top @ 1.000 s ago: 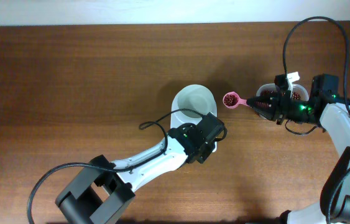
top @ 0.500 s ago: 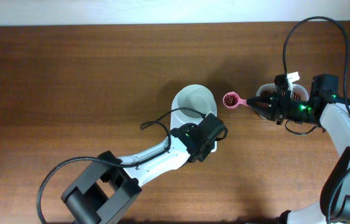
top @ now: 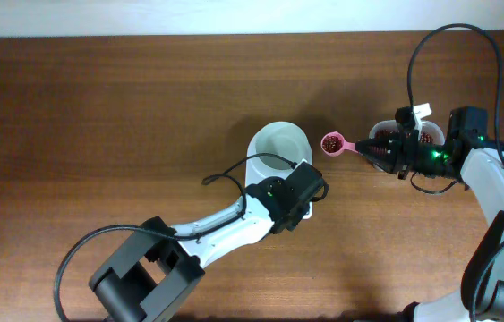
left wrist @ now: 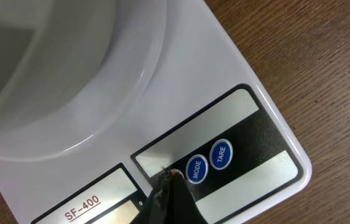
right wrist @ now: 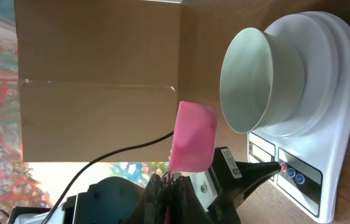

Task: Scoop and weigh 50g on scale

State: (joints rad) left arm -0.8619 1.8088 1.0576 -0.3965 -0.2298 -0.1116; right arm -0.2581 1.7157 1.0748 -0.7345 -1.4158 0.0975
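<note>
- The scale (top: pixel 274 165) stands about in the middle of the surface (top: pixel 144 107), and its white bowl (top: pixel 279 145) looks empty from above.
- The left claw (left wrist: pixel 171 185) is clenched and grasps nothing. Its tip is at the red button (left wrist: pixel 175 175), just beside the two blue buttons (left wrist: pixel 209 162). Whether it really presses the button, I cannot tell.
- The grey display (left wrist: pixel 193 127) shows no number that I can read.
- The right claw (top: pixel 372 149) is clenched on the handle of the pink scoop (top: pixel 341 144).
- The beans (top: pixel 330 142) fill the head of the scoop, which hangs over the bare surface, near the bowl but not over it. More beans are in the container (top: pixel 379 131) under the right wrist.
- The relation that matters: the bowl lies straight ahead of the scoop, to the left side of the right claw. The long axis of the scoop runs from the claw toward the bowl, so the head leads.
- The right arm is the one with the beans; the left arm is nearer to the scale but busy at the buttons.
- I judge that the next move is a short travel toward the bowl and then a tilt over its rim.
- The risk is that beans fall beside the bowl if the tilt begins too early.
</note>
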